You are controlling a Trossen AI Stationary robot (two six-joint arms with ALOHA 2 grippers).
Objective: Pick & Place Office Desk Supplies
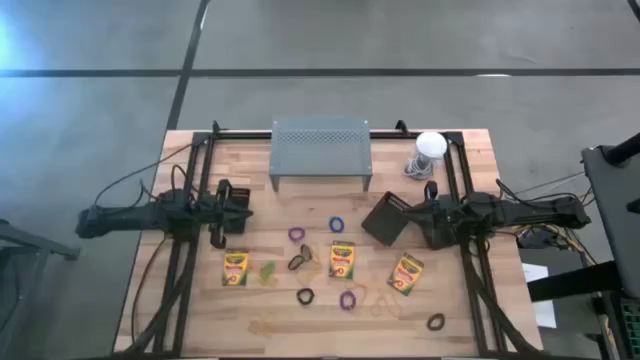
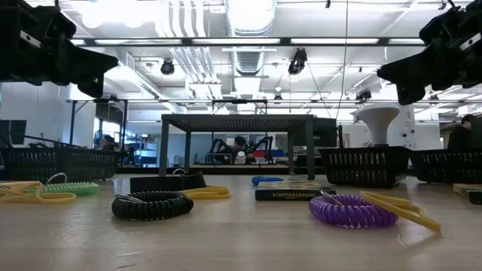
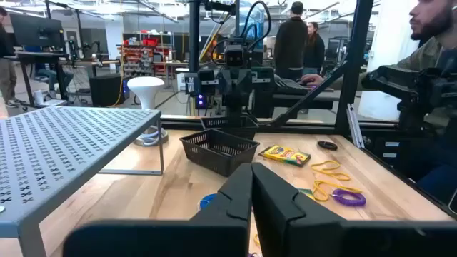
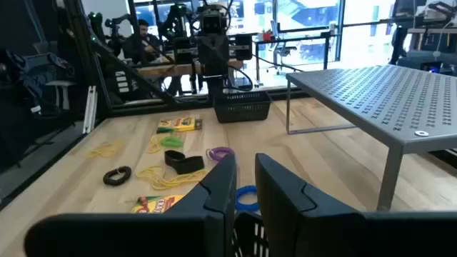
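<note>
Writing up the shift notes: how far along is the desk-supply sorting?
Nothing looks done: three crayon boxes and the loop bands lie loose on the table. Nothing is in hand; the left claw and right claw carry nothing, each by a black basket. Everything remains.

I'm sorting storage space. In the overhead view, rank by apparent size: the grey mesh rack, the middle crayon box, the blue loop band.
1. grey mesh rack, clearly largest.
2. middle crayon box.
3. blue loop band, smallest.
</note>
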